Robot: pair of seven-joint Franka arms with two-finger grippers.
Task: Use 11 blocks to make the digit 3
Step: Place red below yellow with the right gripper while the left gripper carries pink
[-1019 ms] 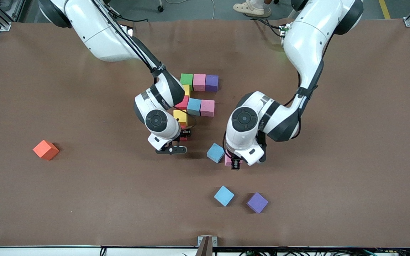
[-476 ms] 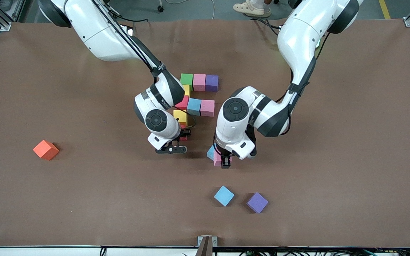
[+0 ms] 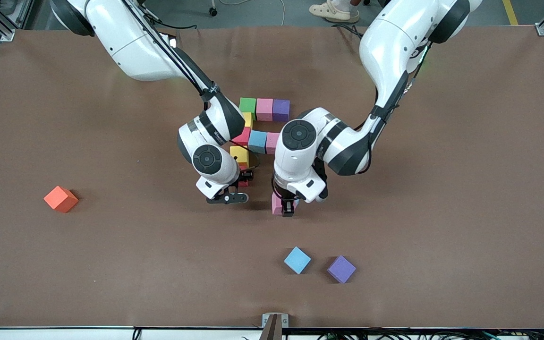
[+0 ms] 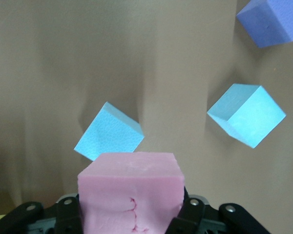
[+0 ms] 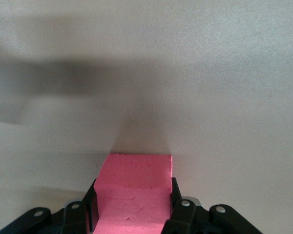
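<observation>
A brown matte table [image 3: 442, 212] carries the part-built digit 3 [image 3: 261, 126] of foam cubes. The left gripper [image 3: 287, 209], clamped on a pink foam cube [image 4: 131, 195], hangs over a light blue cube [image 4: 109, 138]. The right gripper [image 3: 243, 182] clamps a red foam cube [image 5: 133, 187] at the figure's nearest corner. Judged step: bottom bar; next, seat pink beside red.
</observation>
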